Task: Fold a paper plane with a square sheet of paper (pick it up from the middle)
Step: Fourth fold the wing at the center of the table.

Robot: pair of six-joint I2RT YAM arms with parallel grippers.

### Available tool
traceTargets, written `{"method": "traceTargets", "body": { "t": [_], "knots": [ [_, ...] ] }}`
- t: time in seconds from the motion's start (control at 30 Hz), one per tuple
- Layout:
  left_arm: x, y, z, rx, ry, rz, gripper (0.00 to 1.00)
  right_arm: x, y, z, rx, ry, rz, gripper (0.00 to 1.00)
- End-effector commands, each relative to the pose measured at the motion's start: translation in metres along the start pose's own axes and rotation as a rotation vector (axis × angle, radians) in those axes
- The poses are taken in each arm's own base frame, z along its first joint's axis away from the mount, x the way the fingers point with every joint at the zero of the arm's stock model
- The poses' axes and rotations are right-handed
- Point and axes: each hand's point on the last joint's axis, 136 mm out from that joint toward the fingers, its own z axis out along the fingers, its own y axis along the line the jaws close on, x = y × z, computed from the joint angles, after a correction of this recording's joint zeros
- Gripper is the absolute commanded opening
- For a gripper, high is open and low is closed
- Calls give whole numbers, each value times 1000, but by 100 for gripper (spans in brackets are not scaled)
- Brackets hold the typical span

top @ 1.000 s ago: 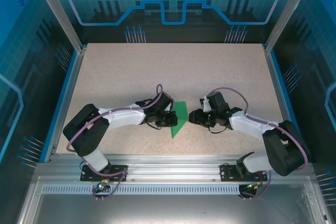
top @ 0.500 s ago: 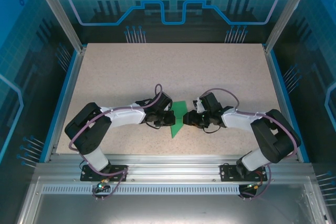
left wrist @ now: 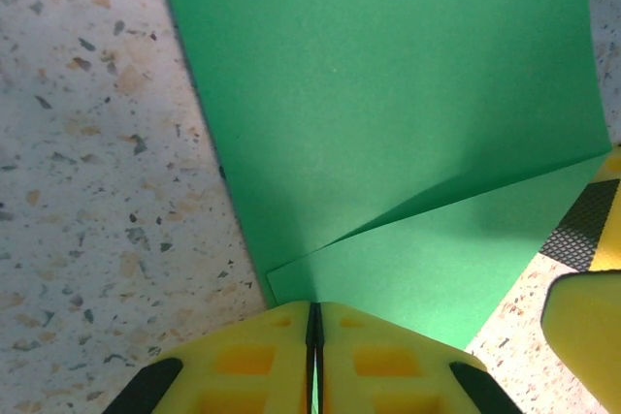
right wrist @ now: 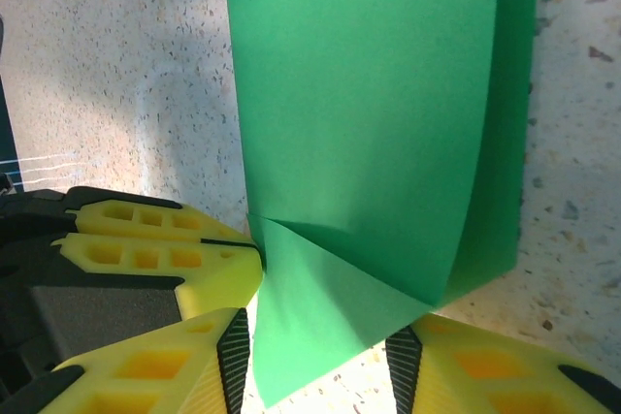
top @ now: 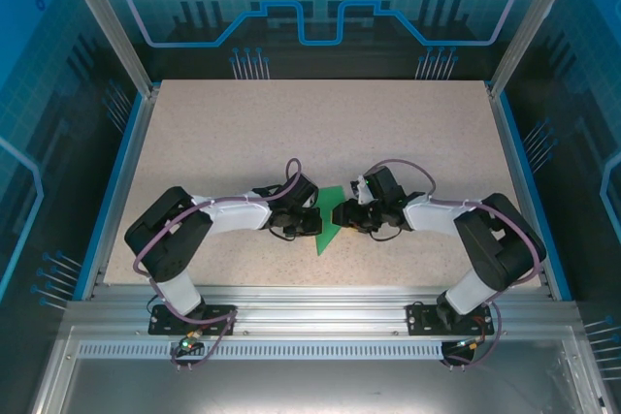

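Your speckled table (top: 291, 133) carries both arms, with the left arm (top: 228, 215) and right arm (top: 446, 215) reaching inward to meet near its 6 o'clock edge. Between them lies the green sheet of paper (top: 327, 237), folded over itself, a slanting edge showing across it. At the paper's 9 o'clock, the left gripper (left wrist: 312, 312) has its yellow fingers pressed together on the paper's edge. At 3 o'clock, the right gripper (right wrist: 320, 332) has its fingers spread apart, with a corner of the paper lying between them.
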Motion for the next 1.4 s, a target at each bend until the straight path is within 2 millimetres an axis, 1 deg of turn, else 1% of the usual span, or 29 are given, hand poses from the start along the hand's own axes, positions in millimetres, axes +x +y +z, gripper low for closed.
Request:
{"method": "traceTargets", "body": {
  "t": [0.0, 0.07, 0.17, 0.23, 0.37, 0.43, 0.53, 0.67, 0.77, 0.93, 1.1, 1.17, 1.27, 1.37],
  "knots": [
    [0, 7, 3, -14, -3, 10, 13, 0, 14, 4, -38, 24, -35, 43],
    [0, 6, 1, -9, -8, 10, 13, 1, 11, 5, -22, 31, -37, 40],
    [-2, 2, -6, 7, -23, 11, 15, 3, 6, 7, 3, 44, -44, 33],
    [-3, -2, -14, 25, -43, 16, 18, 4, 3, 7, 19, 49, -47, 27],
    [-3, -9, -30, 64, -76, 25, 26, 4, 4, 7, 34, 53, -51, 21],
    [0, -10, -38, 81, -91, 29, 31, 4, 6, 8, 38, 54, -51, 18],
    [11, -11, -47, 83, -109, 56, 35, 4, 9, 7, 49, 50, -47, 15],
    [29, -15, -56, 3, -160, 144, 42, 5, 14, 7, 61, 47, -25, 13],
    [40, -18, -56, -54, -182, 185, 44, 5, 17, 7, 60, 40, -13, 12],
    [45, -18, -46, -141, -191, 215, 45, 3, 20, -1, 60, 10, 4, 12],
    [45, -35, -46, -114, -213, 244, 47, 2, 27, -16, 55, -29, 15, 12],
    [44, -36, -47, -126, -223, 253, 48, 2, 29, -19, 43, -45, 34, 13],
    [43, -38, -47, -140, -234, 273, 48, 3, 30, -20, 26, -56, 62, 13],
    [43, -39, -45, -154, -239, 292, 49, 5, 29, -16, 28, -50, 70, 13]
  ]
}}
